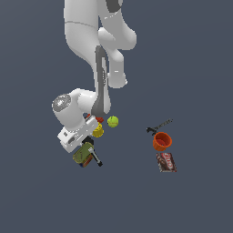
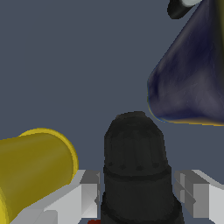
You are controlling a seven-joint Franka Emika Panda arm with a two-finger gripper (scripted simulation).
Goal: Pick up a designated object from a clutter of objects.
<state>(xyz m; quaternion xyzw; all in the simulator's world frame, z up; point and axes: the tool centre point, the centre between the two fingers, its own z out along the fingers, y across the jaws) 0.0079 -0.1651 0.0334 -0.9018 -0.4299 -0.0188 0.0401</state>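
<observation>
- While the white Panda arm [image 1: 98, 45] reaches down over a dark grey floor [image 1: 191, 68], its gripper [image 1: 81, 136] sits low among the clutter at the exterior view's left, hiding most of the drill.
- Only red parts of the power drill [image 1: 99, 119] and its black chuck show from outside; in the wrist view the chuck [image 2: 134, 166] stands between the two grey fingers [image 2: 89, 192].
- Jaws are spread wide, one on each side of the drill, not visibly touching it. By my reading, the approach is done; closing and lifting remain.
- A yellow cylinder [image 2: 35, 168] lies just beside one finger, a likely snag.
- An olive can [image 1: 83, 154] sits against the gripper's underside, and a dark blue shape [image 2: 192, 83] crowds the other finger.
- A green ball [image 1: 113, 121] rests near.
- Well apart at the right are an orange cup [image 1: 162, 141], brown box [image 1: 166, 162] and dark wrench [image 1: 159, 125]; open floor surrounds everything, and straight up looks clear.
</observation>
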